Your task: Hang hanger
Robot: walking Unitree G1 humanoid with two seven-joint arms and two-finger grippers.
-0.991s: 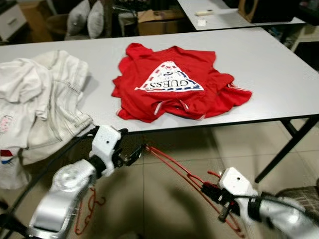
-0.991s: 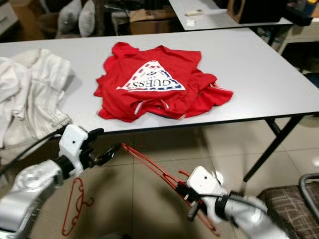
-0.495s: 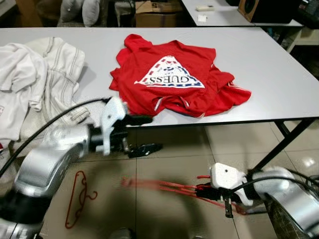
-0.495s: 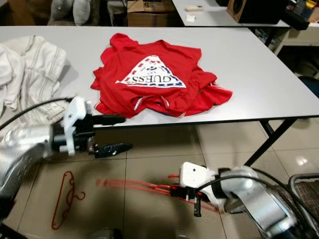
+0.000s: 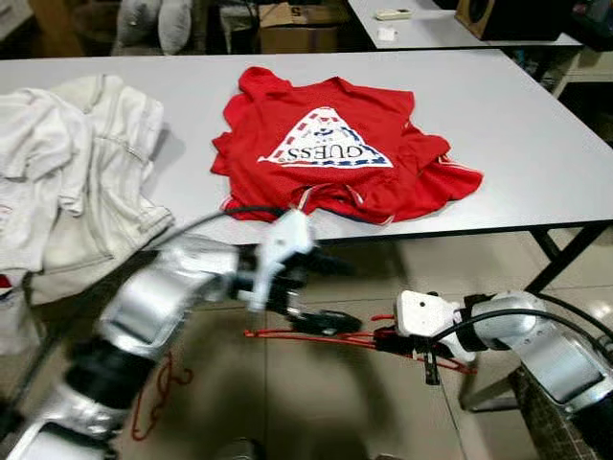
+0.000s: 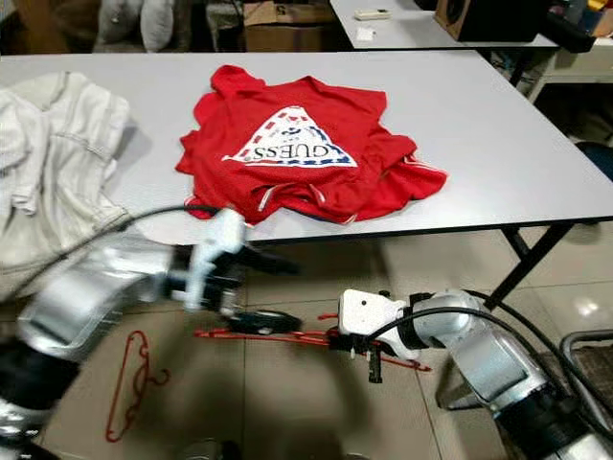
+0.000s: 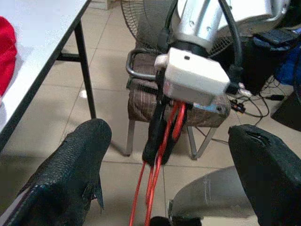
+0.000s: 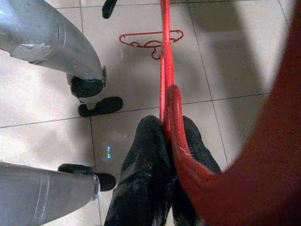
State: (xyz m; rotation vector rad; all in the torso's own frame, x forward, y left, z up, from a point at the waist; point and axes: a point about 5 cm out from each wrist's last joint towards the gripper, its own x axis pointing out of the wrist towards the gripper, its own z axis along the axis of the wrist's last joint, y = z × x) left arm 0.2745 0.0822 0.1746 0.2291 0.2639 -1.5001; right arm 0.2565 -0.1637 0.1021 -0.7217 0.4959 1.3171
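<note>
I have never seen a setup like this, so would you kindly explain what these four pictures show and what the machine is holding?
It is a humanoid robot with two silver arms, each ending in two black fingers. The two wide pictures come from cameras in its head, looking down; the other two come from cameras on its wrists. On the grey table lie a red shirt and white clothes. The right gripper is shut on a red hanger, held level below the table edge. The left gripper is open, one finger above and one finger beside the hanger's far end. A second hanger lies on the tiled floor.
</note>
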